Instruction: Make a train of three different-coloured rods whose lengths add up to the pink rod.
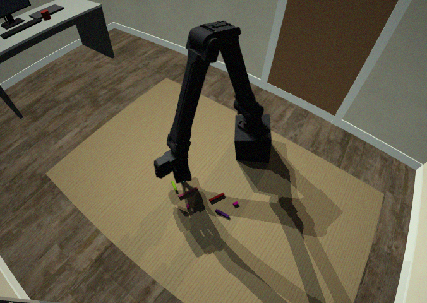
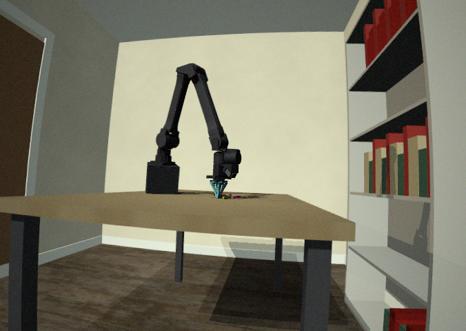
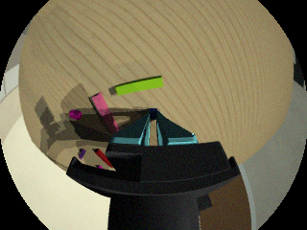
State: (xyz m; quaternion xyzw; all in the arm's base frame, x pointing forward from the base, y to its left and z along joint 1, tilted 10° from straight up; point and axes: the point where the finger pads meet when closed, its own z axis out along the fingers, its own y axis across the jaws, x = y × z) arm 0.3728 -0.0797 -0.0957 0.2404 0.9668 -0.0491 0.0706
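My gripper [image 1: 184, 182] stands low over the table, between the lime rod [image 1: 174, 185] and the pink rod [image 1: 187, 193]. It is shut on a small blue rod [image 3: 153, 114], which shows as a dark blue bit between the turquoise fingertips in the wrist view. The lime rod [image 3: 137, 84] lies flat just beyond the fingertips. The pink rod [image 3: 103, 110] lies to their left. A red rod [image 1: 216, 197], a purple rod [image 1: 222, 213] and a magenta rod [image 1: 235, 204] lie apart to the right. Another small magenta piece [image 1: 187, 206] lies in shadow below the pink rod.
The arm's base [image 1: 252, 139] stands at the back right of the rods. The table's front edge [image 2: 171, 218] shows in the exterior view. A bookshelf [image 2: 417, 163] stands at the right of the room, off the table.
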